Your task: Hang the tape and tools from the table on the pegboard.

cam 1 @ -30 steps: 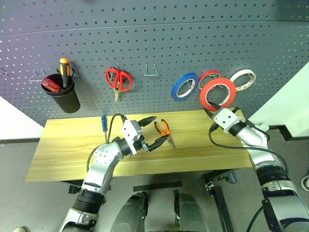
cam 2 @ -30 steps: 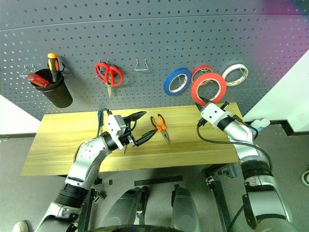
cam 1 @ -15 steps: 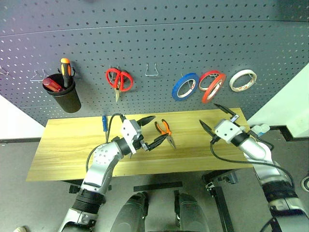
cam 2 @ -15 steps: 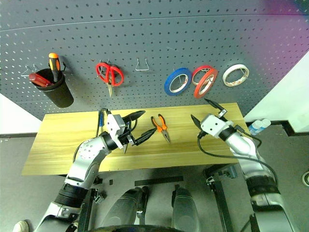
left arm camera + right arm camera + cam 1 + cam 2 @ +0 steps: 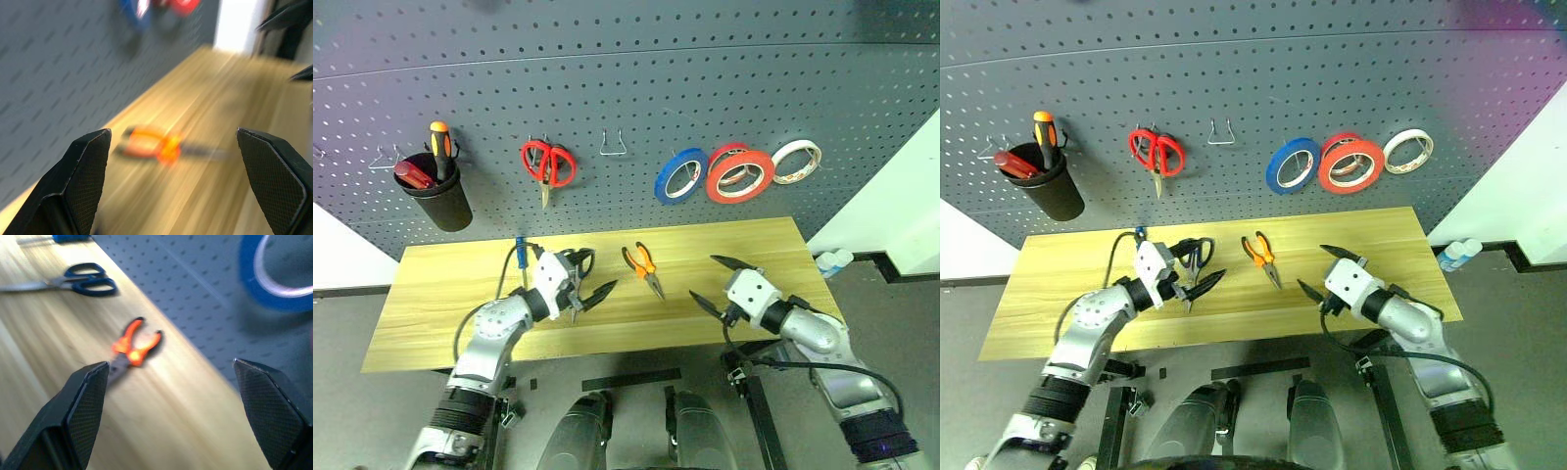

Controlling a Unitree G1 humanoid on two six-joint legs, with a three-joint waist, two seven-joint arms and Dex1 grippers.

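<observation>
The red tape (image 5: pixel 741 176) hangs on the pegboard (image 5: pixel 705 78), between a blue roll (image 5: pixel 680 176) and a white roll (image 5: pixel 800 160). On the table (image 5: pixel 431 313) lie the orange pliers (image 5: pixel 643 266), the dark-handled scissors (image 5: pixel 1195 257) and the blue screwdriver (image 5: pixel 521 250). My left gripper (image 5: pixel 592 276) is open well above the table, right beside the scissors and left of the pliers. My right gripper (image 5: pixel 702 277) is open and empty over the table, right of the pliers (image 5: pixel 132 347).
A black cup (image 5: pixel 445 196) holding orange and red screwdrivers hangs at the pegboard's left. Red-handled scissors (image 5: pixel 548 164) hang beside a bare metal hook (image 5: pixel 613 147). A thinner red-rimmed roll sits behind the red tape. A bottle (image 5: pixel 832 260) stands off the table's right end.
My right gripper let go of the red tape, which now hangs on the pegboard, and drew back down over the table. My left gripper moved left and lower, toward the scissors.
</observation>
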